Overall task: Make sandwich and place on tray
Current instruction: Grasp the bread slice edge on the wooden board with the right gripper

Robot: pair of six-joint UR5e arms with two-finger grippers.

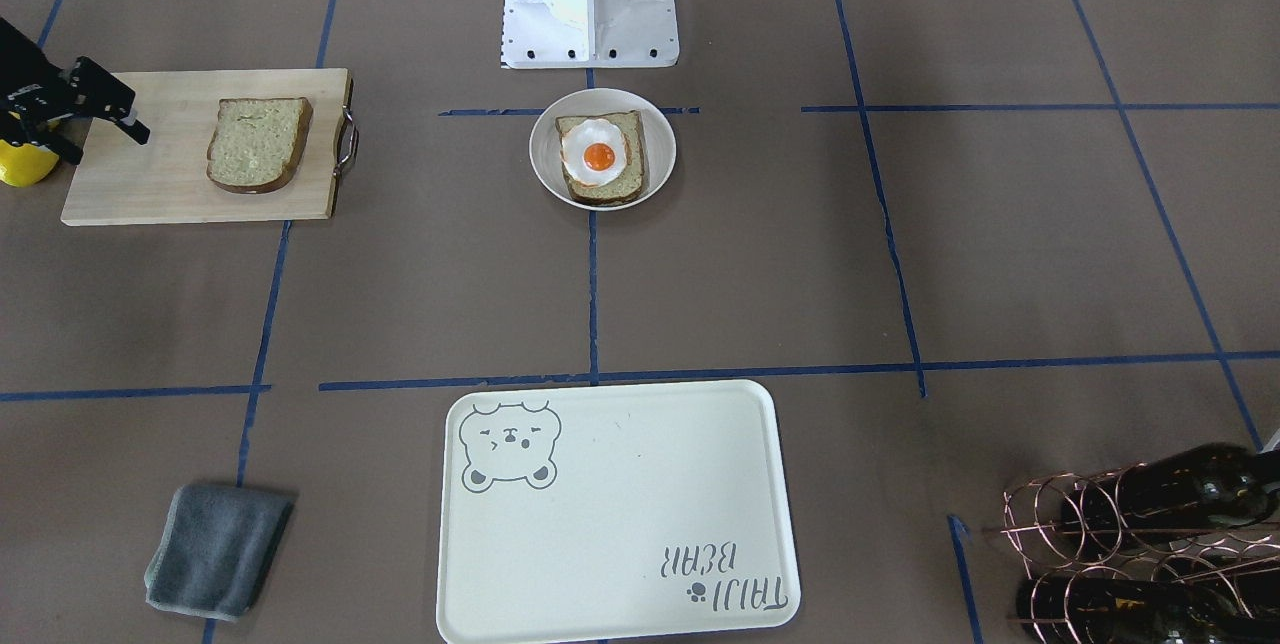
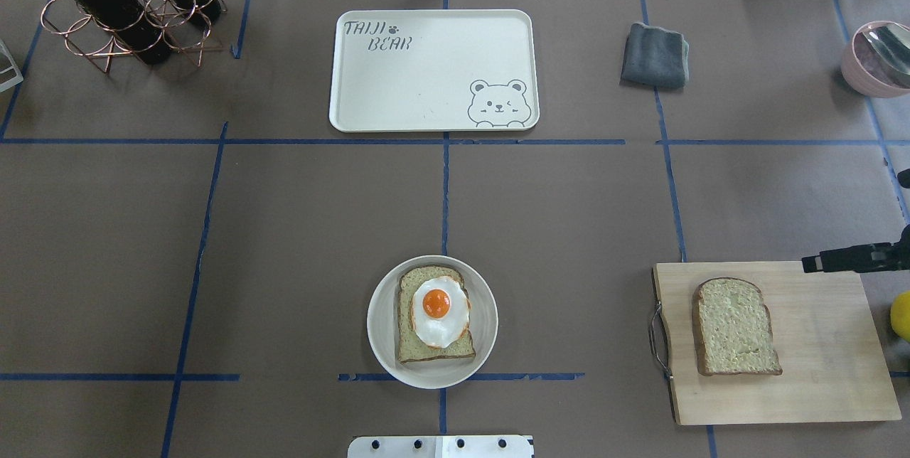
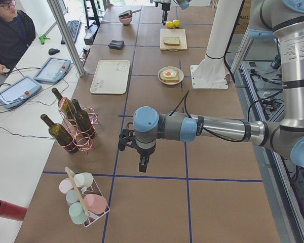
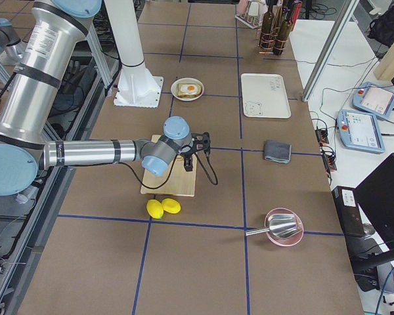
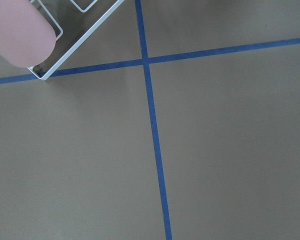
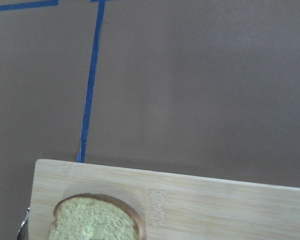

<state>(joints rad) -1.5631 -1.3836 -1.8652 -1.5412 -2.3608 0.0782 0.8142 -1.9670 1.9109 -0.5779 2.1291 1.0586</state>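
One bread slice [image 1: 258, 144] lies on the wooden cutting board [image 1: 170, 189]; it also shows in the overhead view [image 2: 736, 328] and the right wrist view [image 6: 95, 220]. The other bread slice with the fried egg [image 2: 435, 312] on top sits in a small round white dish [image 2: 380, 344] near the robot base. The cream tray [image 2: 426, 74] with the bear drawing lies empty at the far middle. My right gripper [image 1: 105, 146] hovers over the board's outer end, open and empty. My left gripper [image 3: 142, 164] hangs over bare table far from these things; it is open.
A grey cloth [image 2: 655, 55] lies right of the tray. A copper rack with wine bottles [image 2: 128, 10] stands at the far left. Yellow lemons [image 4: 163, 207] lie beside the board. A pink bowl with a scoop [image 2: 878, 56] is at the far right. A cup rack [image 3: 83, 202] stands near the left gripper.
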